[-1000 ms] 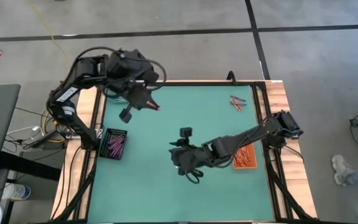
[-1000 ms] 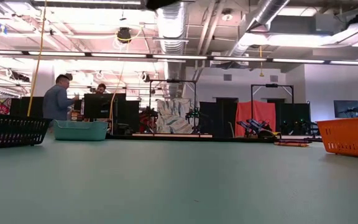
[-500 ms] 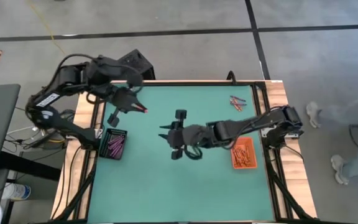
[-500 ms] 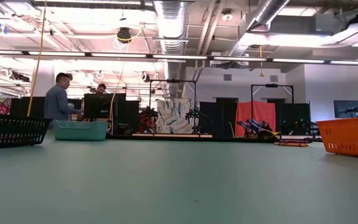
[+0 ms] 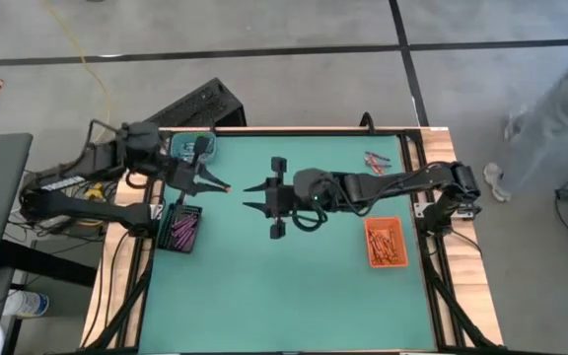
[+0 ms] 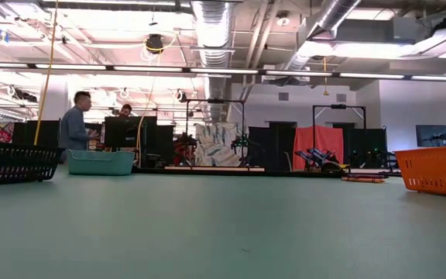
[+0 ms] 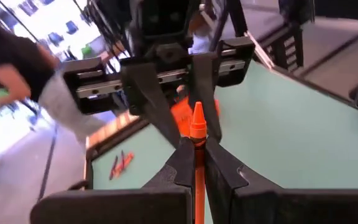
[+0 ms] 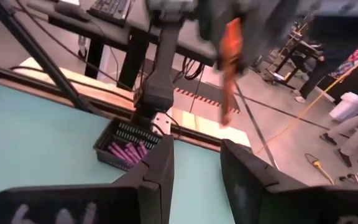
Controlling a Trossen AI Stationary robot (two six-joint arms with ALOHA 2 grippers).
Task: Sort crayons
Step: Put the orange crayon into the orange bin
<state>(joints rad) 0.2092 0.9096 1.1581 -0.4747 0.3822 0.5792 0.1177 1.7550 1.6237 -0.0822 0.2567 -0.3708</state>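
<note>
Both arms have swung to face each other over the middle of the table since a second ago, the left gripper dropping from the far left corner and the right gripper lifting from the near centre. Pinched tight in the left gripper's fingers is an orange crayon, its tip aimed at the right gripper, which stands just ahead of it with jaws parted and nothing between them; a handover looks to be the step in hand. Just below and behind the left gripper sits the black tray with purple crayons already in it. Well behind the right gripper, the orange tray holds orange-red crayons. Farthest off, a few loose crayons lie unsorted near the table's far right corner, so the sorting is mostly done, not finished.
</note>
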